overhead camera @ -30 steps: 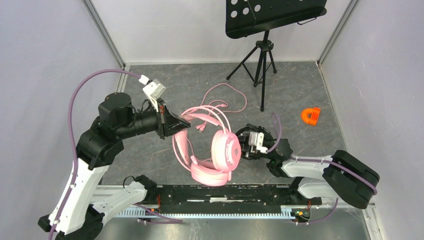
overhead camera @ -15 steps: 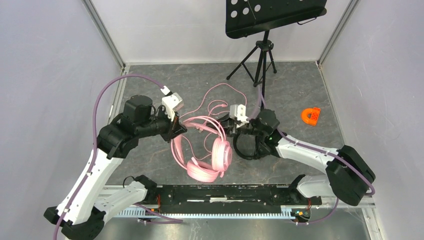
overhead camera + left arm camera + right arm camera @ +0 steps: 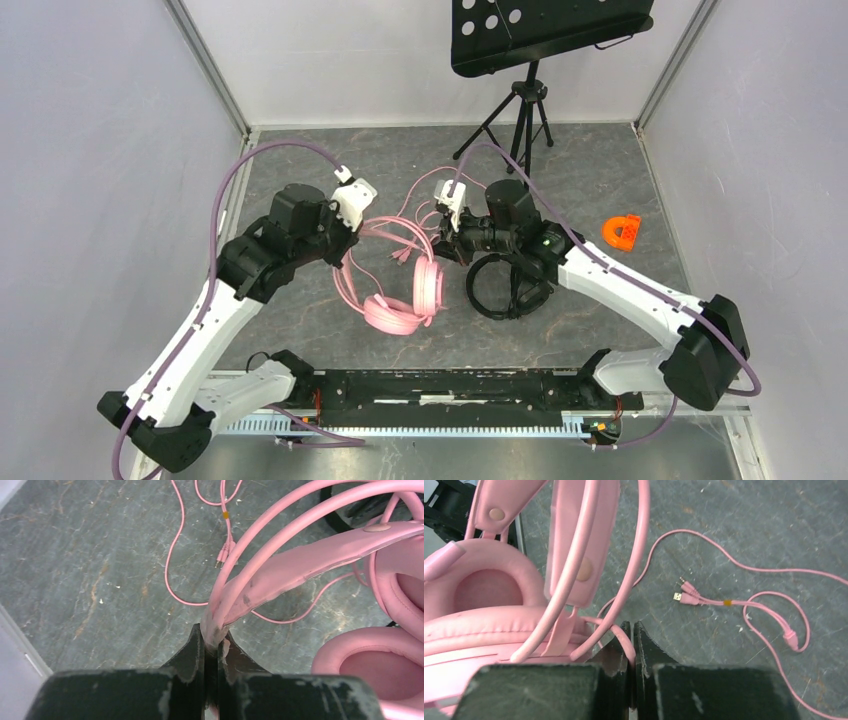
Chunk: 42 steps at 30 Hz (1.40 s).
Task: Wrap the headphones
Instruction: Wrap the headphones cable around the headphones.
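The pink headphones (image 3: pixel 395 316) hang tilted over the middle of the floor. My left gripper (image 3: pixel 347 256) (image 3: pixel 215 634) is shut on the thin rails and band of their headband (image 3: pixel 300 565). My right gripper (image 3: pixel 437 248) (image 3: pixel 631 630) is shut on the pink cable (image 3: pixel 624 641) just beside the ear cup (image 3: pixel 484 622). The rest of the cable (image 3: pixel 440 186) trails on the floor behind, with its plugs (image 3: pixel 686 592) lying loose. The black headphones (image 3: pixel 482 296) lie flat under my right forearm, partly hidden by it.
A black music stand on a tripod (image 3: pixel 522 108) stands at the back centre. A small orange plastic piece (image 3: pixel 622 231) lies at the right. Grey walls close in both sides, and the arms' base rail (image 3: pixel 450 385) runs along the near edge.
The right arm has reached farther from the near edge. The left gripper carried the pink headphones lower. The right gripper moved farther back, close beside the ear cup.
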Each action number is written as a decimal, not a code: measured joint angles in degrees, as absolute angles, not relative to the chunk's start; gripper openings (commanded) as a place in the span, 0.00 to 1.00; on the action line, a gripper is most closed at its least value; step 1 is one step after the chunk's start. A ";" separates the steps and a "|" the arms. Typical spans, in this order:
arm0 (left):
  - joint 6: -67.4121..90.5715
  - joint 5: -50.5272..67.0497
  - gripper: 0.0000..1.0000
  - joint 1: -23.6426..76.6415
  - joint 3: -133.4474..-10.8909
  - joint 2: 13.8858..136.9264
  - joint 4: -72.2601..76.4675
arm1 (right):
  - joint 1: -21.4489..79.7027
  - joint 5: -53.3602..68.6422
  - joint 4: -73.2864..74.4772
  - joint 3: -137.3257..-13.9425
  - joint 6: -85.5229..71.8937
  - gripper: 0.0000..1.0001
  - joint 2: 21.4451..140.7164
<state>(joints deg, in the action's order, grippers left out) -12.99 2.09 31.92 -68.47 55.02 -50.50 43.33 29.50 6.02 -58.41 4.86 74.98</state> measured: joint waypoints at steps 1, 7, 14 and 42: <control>-13.47 1.21 0.02 32.01 -68.31 55.02 -50.26 | 43.33 29.56 7.77 -59.20 4.82 0.00 75.13; -16.82 -2.46 0.02 32.38 -66.98 54.61 -47.46 | 43.33 29.74 16.36 -64.93 4.82 0.00 76.99; -22.41 -2.94 0.02 33.19 -64.69 53.63 -43.57 | 42.98 33.63 19.31 -66.85 3.75 0.00 78.61; -46.54 4.10 0.02 34.20 -60.36 53.93 -34.28 | 40.84 46.85 8.58 -50.96 -10.92 0.00 73.54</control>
<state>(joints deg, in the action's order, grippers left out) -46.54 4.10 34.20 -60.36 53.93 -34.28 40.84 46.85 8.58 -50.96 -10.92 73.54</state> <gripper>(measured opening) 0.083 0.161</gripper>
